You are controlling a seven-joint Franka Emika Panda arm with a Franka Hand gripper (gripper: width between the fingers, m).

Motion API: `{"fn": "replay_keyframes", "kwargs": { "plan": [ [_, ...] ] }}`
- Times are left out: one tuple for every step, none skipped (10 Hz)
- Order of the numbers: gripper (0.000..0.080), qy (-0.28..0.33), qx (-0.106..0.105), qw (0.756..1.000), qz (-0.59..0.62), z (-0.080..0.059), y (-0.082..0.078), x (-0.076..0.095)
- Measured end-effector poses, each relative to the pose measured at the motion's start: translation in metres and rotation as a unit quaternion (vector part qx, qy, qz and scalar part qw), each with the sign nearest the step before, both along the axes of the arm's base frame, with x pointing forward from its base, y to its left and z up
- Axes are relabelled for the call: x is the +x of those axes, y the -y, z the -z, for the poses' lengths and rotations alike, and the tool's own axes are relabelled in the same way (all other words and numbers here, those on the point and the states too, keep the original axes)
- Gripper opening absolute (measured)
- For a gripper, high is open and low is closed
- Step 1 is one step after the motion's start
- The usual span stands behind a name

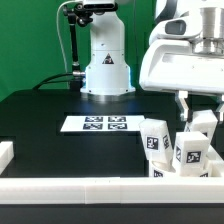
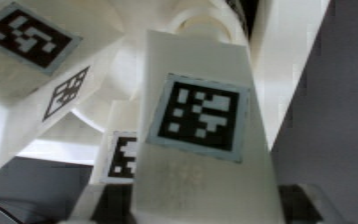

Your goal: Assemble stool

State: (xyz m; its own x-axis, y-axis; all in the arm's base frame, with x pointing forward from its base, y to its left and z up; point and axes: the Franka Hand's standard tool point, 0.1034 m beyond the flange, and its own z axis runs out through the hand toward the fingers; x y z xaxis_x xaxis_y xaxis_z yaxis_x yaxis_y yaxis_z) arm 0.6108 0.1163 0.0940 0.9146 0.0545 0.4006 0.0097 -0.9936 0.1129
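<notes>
My gripper [image 1: 203, 116] hangs at the exterior view's right, shut on an upright white stool leg [image 1: 205, 125]. In the wrist view that leg [image 2: 202, 110] fills the middle with its black-and-white tag facing the camera, and the dark fingers [image 2: 314, 203] press on both its sides at my gripper [image 2: 220, 208]. Two more tagged legs [image 1: 155, 140] [image 1: 190, 152] stand upright just in front of it, close together. Another tagged leg [image 2: 30, 45] shows beside the held one in the wrist view. The round seat [image 2: 91, 125] is mostly hidden under the legs; only a curved white edge shows.
The marker board [image 1: 95, 124] lies flat in the middle of the black table. A long white rail [image 1: 90, 190] runs along the front edge, and a short rail piece [image 1: 6, 152] sits at the exterior view's left. The robot's white base [image 1: 106, 70] stands behind.
</notes>
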Motion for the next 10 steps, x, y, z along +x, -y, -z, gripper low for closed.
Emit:
{"fn": "replay_keyframes", "kwargs": {
  "plan": [
    [0.0327,0.0,0.0,1.0,0.0,0.0,0.0,0.0001],
    [0.0327,0.0,0.0,1.0,0.0,0.0,-0.0001,0.0001],
    [0.0327,0.0,0.0,1.0,0.0,0.0,-0.0001,0.0001],
    [0.0327,0.0,0.0,1.0,0.0,-0.0001,0.0001,0.0002],
    [0.0327,0.0,0.0,1.0,0.001,-0.0001,0.0007,0.0003],
    [0.0327,0.0,0.0,1.0,0.0,-0.0001,0.0006,0.0003],
    [0.0327,0.0,0.0,1.0,0.001,-0.0001,0.0006,0.0003],
    [0.0327,0.0,0.0,1.0,0.001,-0.0001,0.0007,0.0003],
    [0.0402,0.0,0.0,1.0,0.001,-0.0001,0.0007,0.0003],
    [0.0539,0.0,0.0,1.0,0.001,-0.0001,0.0007,0.0003]
  ]
}}
